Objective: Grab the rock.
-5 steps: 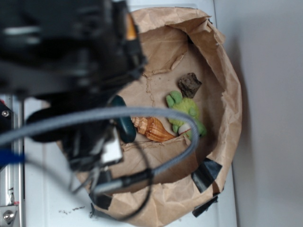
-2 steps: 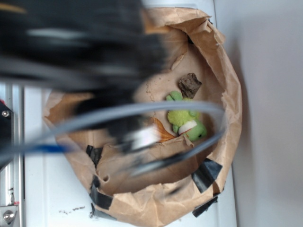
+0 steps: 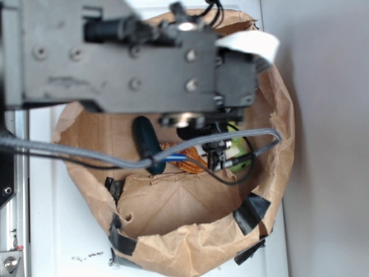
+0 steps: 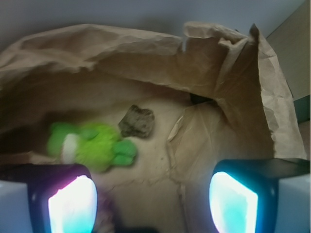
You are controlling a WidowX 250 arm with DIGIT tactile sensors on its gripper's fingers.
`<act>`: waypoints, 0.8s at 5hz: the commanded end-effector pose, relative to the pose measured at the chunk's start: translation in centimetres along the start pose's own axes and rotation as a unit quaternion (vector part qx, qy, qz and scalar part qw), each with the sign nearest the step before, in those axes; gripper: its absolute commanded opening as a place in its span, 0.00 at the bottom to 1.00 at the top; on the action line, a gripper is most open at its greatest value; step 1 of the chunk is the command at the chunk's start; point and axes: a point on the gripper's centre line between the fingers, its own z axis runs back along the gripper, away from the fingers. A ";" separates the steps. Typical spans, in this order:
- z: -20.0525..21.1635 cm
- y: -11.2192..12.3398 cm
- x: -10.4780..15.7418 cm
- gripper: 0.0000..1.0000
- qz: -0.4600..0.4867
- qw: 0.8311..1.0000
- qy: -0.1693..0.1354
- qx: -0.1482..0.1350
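Ahead of my gripper point(image 4: 153, 204), just left of centre, the rock point(image 4: 136, 121) sits on the floor of the paper bag point(image 4: 233, 116), touching the green plush toy point(image 4: 95, 145) on its left. My jaws are spread wide, holding nothing. I judge the risk is catching the plush with the left finger or snagging the crumpled bag wall on the right. Compared with a second ago, my arm now hides the rock in the exterior view.

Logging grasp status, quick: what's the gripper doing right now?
Gripper: open, holding nothing; rock lies ahead, untouched.
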 end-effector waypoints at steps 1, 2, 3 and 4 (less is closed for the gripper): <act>0.7 0.8 0.9 1.00 0.014 1.000 -0.016 -0.002; 0.7 0.8 0.9 1.00 0.014 1.000 -0.016 -0.002; -1.0 0.3 -0.2 1.00 0.077 0.996 -0.051 -0.004; -2.9 -0.3 -1.0 1.00 0.083 0.993 -0.085 -0.001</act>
